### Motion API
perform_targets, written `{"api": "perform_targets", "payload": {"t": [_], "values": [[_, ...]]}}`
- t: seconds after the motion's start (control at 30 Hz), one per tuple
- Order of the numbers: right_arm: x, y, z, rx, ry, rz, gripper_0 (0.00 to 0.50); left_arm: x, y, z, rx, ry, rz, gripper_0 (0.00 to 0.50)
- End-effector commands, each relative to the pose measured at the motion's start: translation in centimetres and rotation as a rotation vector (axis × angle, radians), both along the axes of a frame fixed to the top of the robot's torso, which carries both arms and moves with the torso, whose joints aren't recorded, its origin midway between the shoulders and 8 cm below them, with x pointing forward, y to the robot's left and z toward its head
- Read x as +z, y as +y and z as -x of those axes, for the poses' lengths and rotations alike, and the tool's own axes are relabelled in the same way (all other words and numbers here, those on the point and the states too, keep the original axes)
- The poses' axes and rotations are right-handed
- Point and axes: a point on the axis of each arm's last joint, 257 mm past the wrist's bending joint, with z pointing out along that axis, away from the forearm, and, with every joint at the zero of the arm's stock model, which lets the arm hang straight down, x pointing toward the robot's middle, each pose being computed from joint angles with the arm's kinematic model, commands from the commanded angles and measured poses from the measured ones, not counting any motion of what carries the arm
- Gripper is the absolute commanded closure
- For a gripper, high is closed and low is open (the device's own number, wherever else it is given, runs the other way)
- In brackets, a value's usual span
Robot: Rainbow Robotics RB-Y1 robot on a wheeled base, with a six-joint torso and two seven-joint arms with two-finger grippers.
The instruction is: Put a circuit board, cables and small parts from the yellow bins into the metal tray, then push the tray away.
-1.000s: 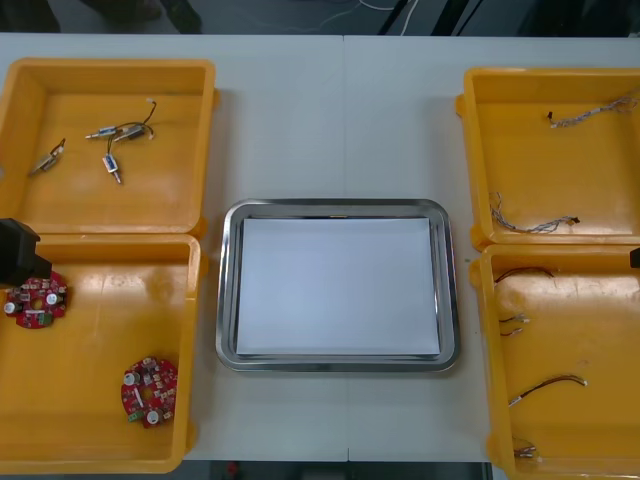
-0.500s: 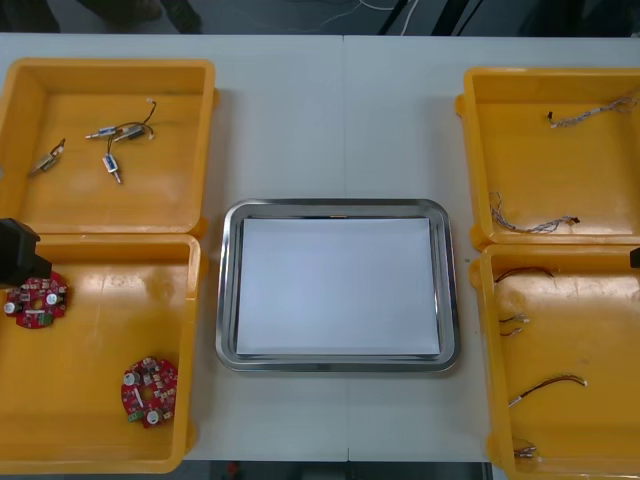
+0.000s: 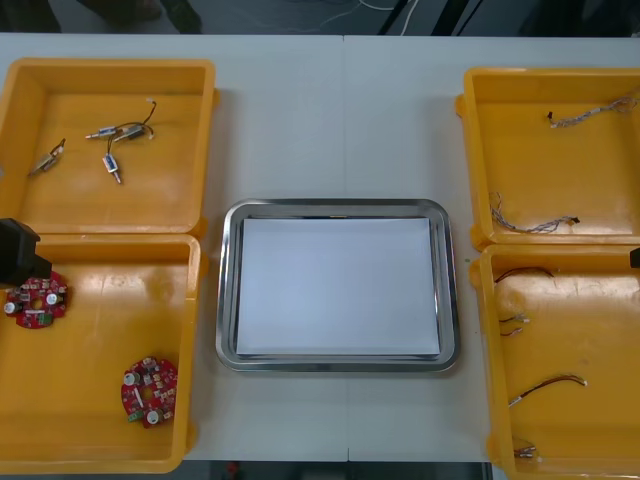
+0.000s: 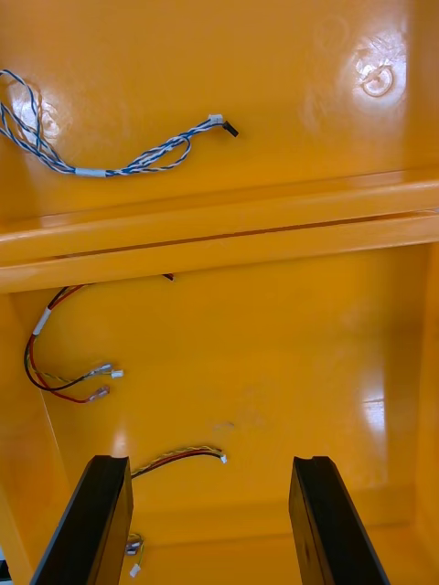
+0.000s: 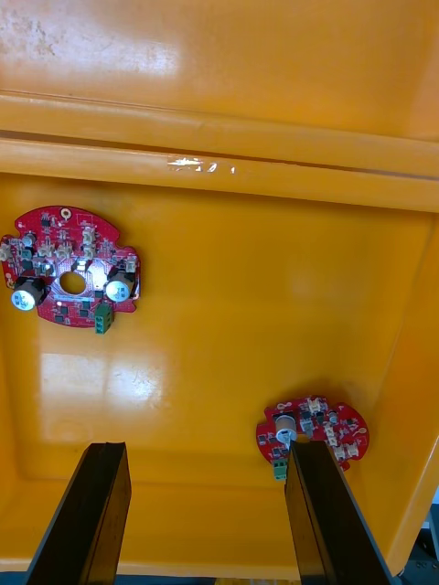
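Left gripper (image 5: 206, 454), fingers wide, hangs over the near-left yellow bin (image 3: 100, 335), probably to straddle the round red circuit board (image 5: 313, 437) beside one finger. Right gripper (image 4: 210, 468), also wide, sits over red-and-yellow cables (image 4: 55, 366). Metal tray (image 3: 228, 300) at the centre of the table (image 3: 340, 120), unloaded.

Metal tray (image 3: 335, 206) first: the rim is polished and mirror-bright, and the white lining inside is flat, matt and paper-like. The bench (image 3: 340, 120) beneath it is pale, smooth and matt. The yellow bins (image 3: 160, 190) look like moulded plastic. Up close by the left tool (image 5: 206, 452), that plastic is glossy and throws bright glare. The circuit boards (image 5: 69, 265) are lacquered red with shiny silver-capped components. On the right tool (image 4: 210, 466), the black fingers (image 4: 96, 530) are smooth and matt. The cables (image 4: 91, 172) wear smooth plastic sheathing. The small metal parts (image 3: 110, 163) glint dully.
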Motion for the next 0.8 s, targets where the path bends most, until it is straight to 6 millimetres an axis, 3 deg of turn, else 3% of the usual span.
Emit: {"api": "perform_targets", "payload": {"t": [0.03,0.8], "values": [[0.89,-1.26,0.3,0.006,-0.007,0.042,0.0,1.15,1.33,0.24,-0.061,-0.02,-0.081,0.0],[0.89,-1.26,0.3,0.006,-0.007,0.042,0.0,1.15,1.33,0.24,-0.061,-0.02,-0.081,0.0]]}}
